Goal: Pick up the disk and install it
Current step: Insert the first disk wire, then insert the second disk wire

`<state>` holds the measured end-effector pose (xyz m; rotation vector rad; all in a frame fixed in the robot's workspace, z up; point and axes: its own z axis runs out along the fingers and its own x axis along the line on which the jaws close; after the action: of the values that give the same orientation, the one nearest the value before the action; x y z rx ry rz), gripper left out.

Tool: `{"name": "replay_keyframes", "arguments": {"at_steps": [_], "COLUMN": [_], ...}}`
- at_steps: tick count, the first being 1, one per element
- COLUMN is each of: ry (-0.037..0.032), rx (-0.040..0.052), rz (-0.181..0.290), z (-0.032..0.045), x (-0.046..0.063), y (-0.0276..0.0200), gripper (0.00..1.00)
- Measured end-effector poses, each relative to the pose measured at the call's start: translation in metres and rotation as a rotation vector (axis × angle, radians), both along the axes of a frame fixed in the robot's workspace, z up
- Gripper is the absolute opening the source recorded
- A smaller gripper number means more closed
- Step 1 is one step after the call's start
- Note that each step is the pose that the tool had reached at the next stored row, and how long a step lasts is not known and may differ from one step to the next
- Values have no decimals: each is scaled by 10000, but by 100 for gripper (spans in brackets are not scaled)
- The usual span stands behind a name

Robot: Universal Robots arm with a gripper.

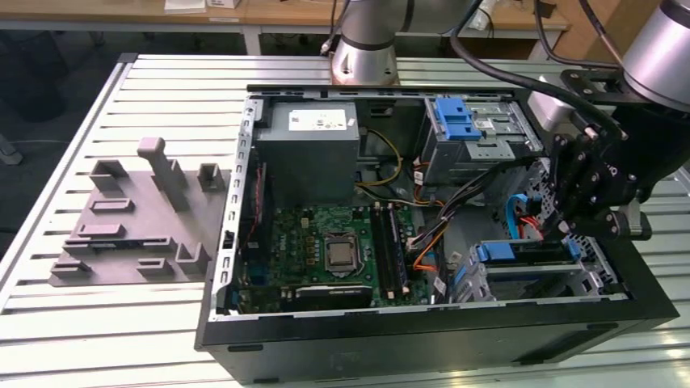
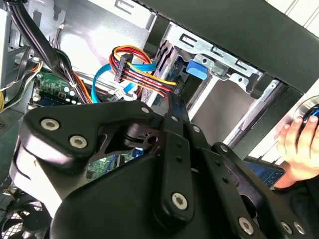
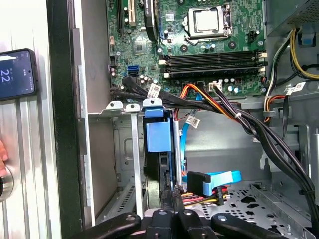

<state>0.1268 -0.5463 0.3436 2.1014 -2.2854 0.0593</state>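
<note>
Disk [image 3: 158, 164], a flat grey hard drive framed by a blue plastic carrier, is sitting on edge in the silver metal drive cage [image 3: 130, 154] of the open black computer case [image 1: 431, 335], directly ahead of the black pincer [image 3: 172, 206]. The pincer's fingertips are lying close together at the disk's near edge; I cannot tell whether they are gripping it. A bundle of red, orange and yellow wires [image 2: 142, 72] and a light blue flat cable [image 3: 219, 179] are crossing just beside the pincer. Beyond the disk, the green motherboard [image 3: 199, 45] is lying. Outside the case wall, a dark phone [image 3: 17, 73] is showing "22". The arm is reaching down into the case near the exterior view's right, wrist pointing almost straight down.
</note>
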Motion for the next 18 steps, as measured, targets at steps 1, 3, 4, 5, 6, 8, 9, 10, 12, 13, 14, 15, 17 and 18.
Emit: {"name": "replay_keyframes", "arguments": {"at_steps": [1,3,4,5,6,8,9,10,12,13,14,15,17,18], "ry": [0,0,0,0,0,0,0,0,1,0,1,0,0,0], "rx": [1,0,0,0,0,0,0,0,-1,0,0,-1,-1,0], "rz": [0,0,0,0,0,0,0,1,0,0,1,0,0,0], "z": [0,3,5,6,6,7,7,8,8,8,8,8,8,7], "x": [0,0,0,0,0,0,0,-1,-11,-16,-23,-29,-54,-63], "y": [0,0,0,0,0,0,0,0,0,0,0,0,0,0], "gripper": [11,11,11,11,11,11,11,11,11,11,11,11,11,11]}}
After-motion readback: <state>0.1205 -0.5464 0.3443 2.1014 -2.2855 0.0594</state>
